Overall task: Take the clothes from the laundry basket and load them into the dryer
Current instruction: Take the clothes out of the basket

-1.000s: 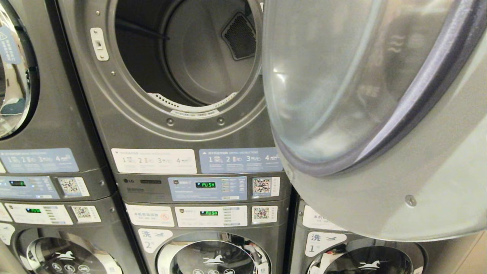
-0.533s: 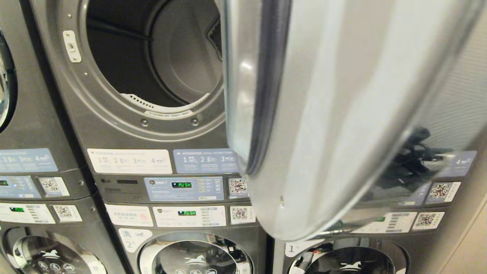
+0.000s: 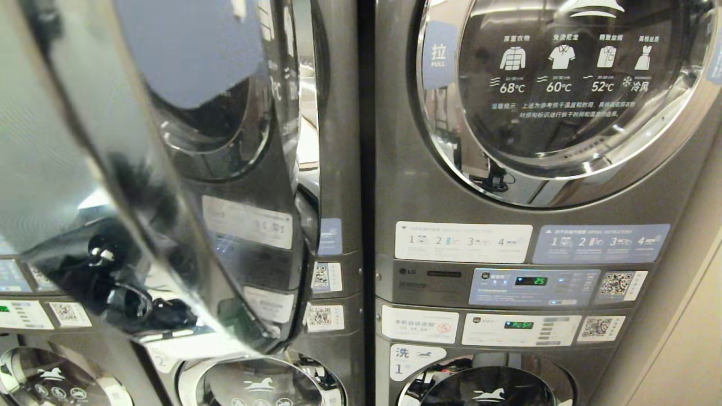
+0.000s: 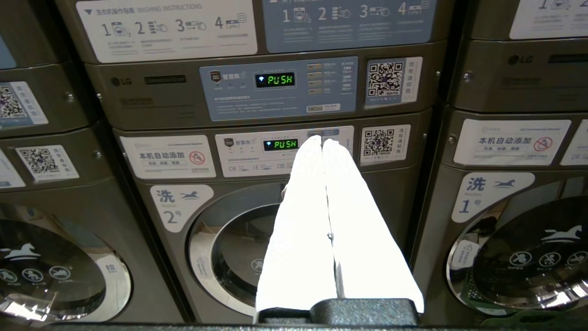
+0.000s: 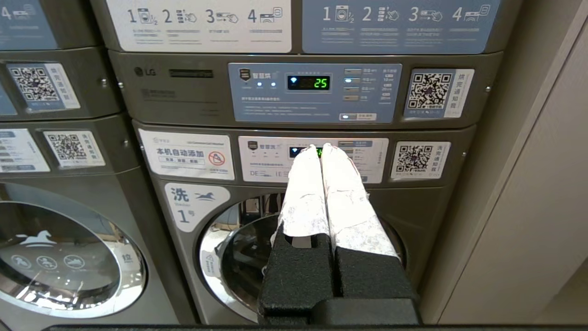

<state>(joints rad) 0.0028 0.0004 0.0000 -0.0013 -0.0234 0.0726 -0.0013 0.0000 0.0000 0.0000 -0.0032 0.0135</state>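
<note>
Head view: the open dryer door (image 3: 141,169) swings across the left half, seen nearly edge-on, its shiny grey outer face mirroring dark shapes low down. The drum behind it is hidden from here, so whether any clothes lie inside cannot be told. Of the laundry basket only a green rim shows, at the bottom right of the left wrist view, and no clothes show in any view. To the right stands another stacked machine, its upper door (image 3: 569,96) shut, with white garment icons and temperature figures printed on the dark glass. Below it a panel (image 3: 533,280) shows green digits, and below that the top of washer 1 (image 3: 485,383). Neither arm appears here.

Left wrist view: the left gripper (image 4: 322,142) points level at the middle stack, its white-covered fingers (image 4: 298,220) pressed together, holding nothing. The tips sit in front of the lower panel reading PUSH (image 4: 280,144), above the round door of washer 2 (image 4: 239,248).

Right wrist view: the right gripper (image 5: 320,148) likewise points level, at the right-hand stack beside a beige wall (image 5: 528,207). Its white-wrapped fingers (image 5: 305,197) are closed against each other and empty, tips before the lower panel, below the display (image 5: 308,82) with green digits.
</note>
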